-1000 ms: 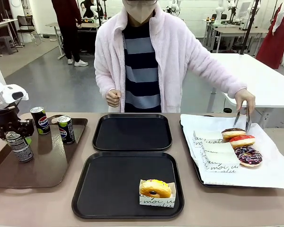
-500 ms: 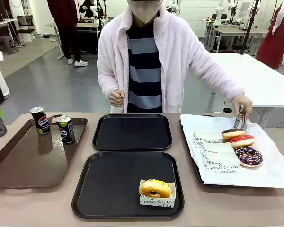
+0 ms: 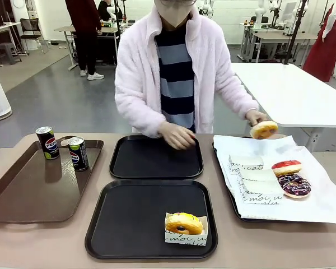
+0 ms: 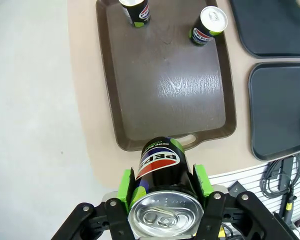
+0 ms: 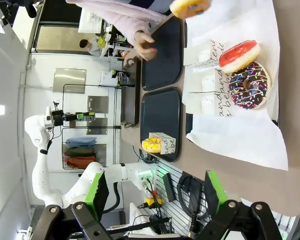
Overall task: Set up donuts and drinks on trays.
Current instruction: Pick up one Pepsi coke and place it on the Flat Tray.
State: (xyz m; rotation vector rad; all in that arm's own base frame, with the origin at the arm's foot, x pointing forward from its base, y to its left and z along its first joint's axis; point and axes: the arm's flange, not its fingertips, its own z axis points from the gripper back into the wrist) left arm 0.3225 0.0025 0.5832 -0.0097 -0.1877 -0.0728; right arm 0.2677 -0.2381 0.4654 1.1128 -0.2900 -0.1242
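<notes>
The left hand (image 4: 163,181) grips a black Pepsi can (image 4: 161,162) at the scene's left edge, by the brown tray (image 4: 140,100); the right hand (image 5: 155,192) stands open, holding nothing. A sleeved yellow donut (image 3: 183,223) sits in the near black tray's (image 3: 129,224) near right corner.

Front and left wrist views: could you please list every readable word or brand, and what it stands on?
"PEPSI": on the can in the left gripper.
"moi": paper sleeve under the donut, near black tray.
Rest of that script: too small to read.
Cans on the brown tray: logos show, lettering blurred.
</notes>
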